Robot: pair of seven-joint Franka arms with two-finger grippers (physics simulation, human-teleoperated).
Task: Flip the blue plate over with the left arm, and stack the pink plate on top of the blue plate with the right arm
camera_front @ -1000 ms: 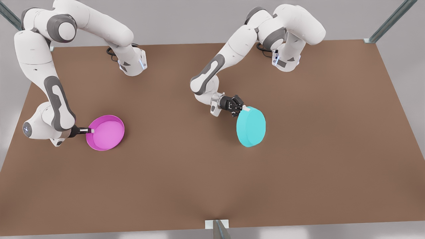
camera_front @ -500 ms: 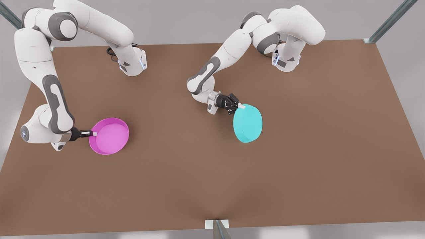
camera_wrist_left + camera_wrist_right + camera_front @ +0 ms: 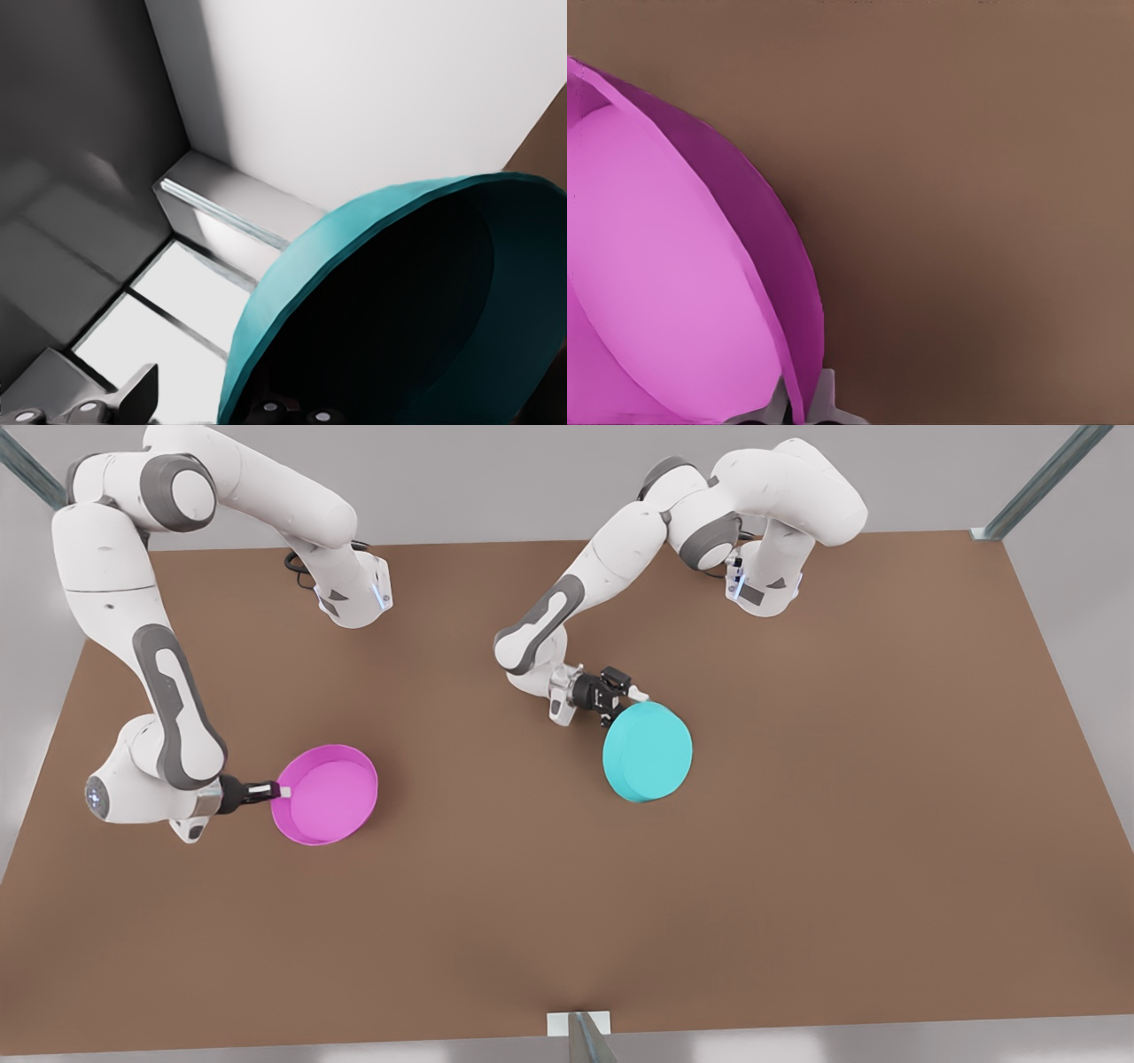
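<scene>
Since a sec ago my left tool has rolled the blue plate further: underside now faces up, nearly flat, low over the bench, so the flip is abt done, release under way, backing off next I'd say. That tool has opened at the rim, forearm angled down from its base. My right tool, gripping the pink plate by its rim, has carried it closer to the blue plate, but it's well short; wrist low, elbow high.
</scene>
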